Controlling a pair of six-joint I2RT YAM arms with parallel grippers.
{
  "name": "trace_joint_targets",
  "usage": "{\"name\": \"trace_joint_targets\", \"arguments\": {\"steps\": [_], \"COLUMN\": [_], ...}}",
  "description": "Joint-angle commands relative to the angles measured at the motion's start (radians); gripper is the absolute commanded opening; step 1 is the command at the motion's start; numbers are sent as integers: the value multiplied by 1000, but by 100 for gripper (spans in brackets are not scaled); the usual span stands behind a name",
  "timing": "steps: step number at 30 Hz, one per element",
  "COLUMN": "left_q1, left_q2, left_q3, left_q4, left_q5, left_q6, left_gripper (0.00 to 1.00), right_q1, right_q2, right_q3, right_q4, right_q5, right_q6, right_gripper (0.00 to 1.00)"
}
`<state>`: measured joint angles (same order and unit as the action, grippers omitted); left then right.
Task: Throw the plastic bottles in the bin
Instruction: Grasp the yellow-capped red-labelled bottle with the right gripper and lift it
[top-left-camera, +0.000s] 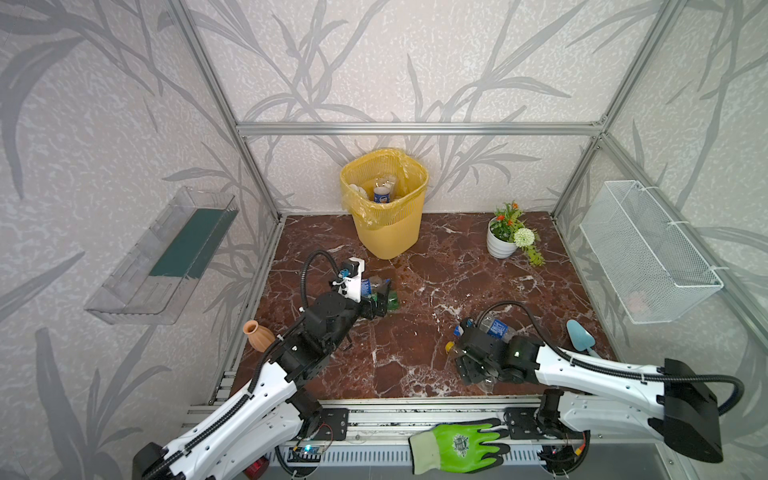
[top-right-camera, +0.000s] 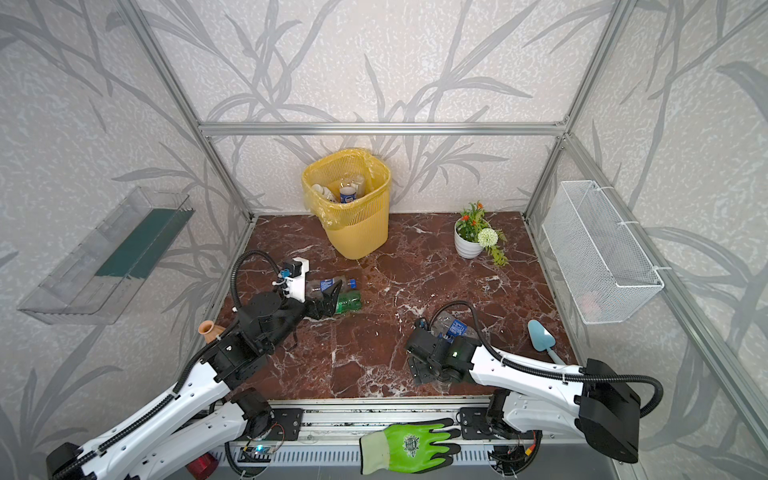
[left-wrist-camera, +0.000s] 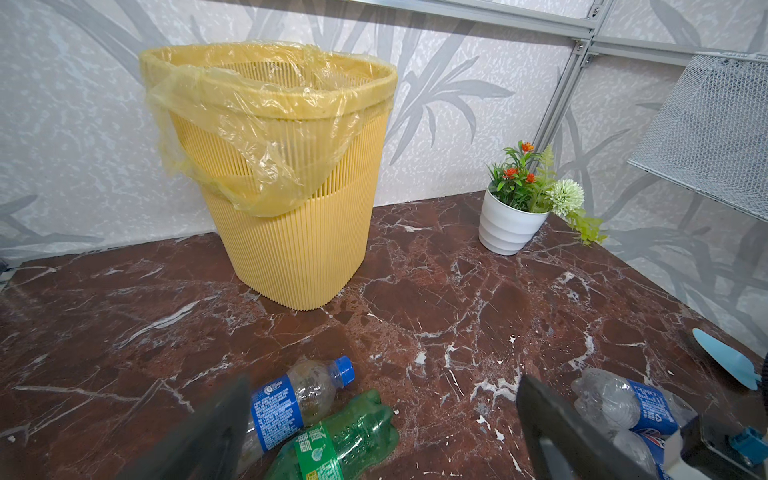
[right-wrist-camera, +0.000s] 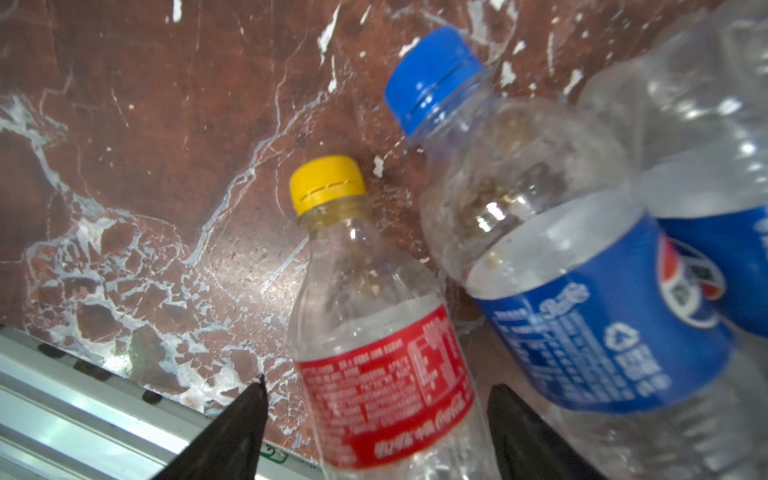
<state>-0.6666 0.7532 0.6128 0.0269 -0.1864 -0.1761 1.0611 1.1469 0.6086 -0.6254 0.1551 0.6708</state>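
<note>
Two bottles (left-wrist-camera: 291, 403) by left fingers (left-wrist-camera: 216, 436), spread open, three by right fingers (right-wrist-camera: 232, 436), open astride red-label bottle (right-wrist-camera: 382, 374)

Yellow bin (top-left-camera: 384, 224), bottles (top-left-camera: 381, 194) inside, stands at the rear of the marble surface (top-left-camera: 436, 291). Left claw (top-left-camera: 379, 305) lies over a green bottle (top-left-camera: 392, 302); right claw (top-left-camera: 467, 362) is among clear bottles (top-left-camera: 496, 328) near the front. Potted flowers (top-left-camera: 500, 245) stand right of the bin.

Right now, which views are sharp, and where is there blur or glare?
Right wrist view: blue-label bottle soft, red-label bottle sharper, rail glaring. Left wrist view: bin crisp, near fingers blurred. Both top views: even light, bin sharp.
</note>
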Motion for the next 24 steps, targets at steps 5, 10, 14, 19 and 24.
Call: {"name": "trace_joint_targets", "arguments": {"steps": [5, 10, 14, 19, 24], "left_q1": [1, 1, 2, 5, 46], "left_q2": [-24, -48, -54, -30, 12], "left_q3": [-15, -23, -21, -11, -13], "left_q4": [-20, -43, -96, -147, -189], "left_q5": [-28, -61, -151, -214, -249], "left_q6": [-5, -11, -48, -76, -141], "left_gripper": [99, 99, 99, 99, 99], "right_q1": [29, 34, 36, 36, 3], "right_q2": [126, 193, 181, 138, 70], "right_q3": [42, 76, 105, 161, 182], "right_q4": [53, 107, 208, 393, 680], "right_q5": [-32, -25, -2, 78, 138], "right_q6": [-10, -10, -41, -199, -411], "right_gripper": [80, 71, 63, 61, 61]}}
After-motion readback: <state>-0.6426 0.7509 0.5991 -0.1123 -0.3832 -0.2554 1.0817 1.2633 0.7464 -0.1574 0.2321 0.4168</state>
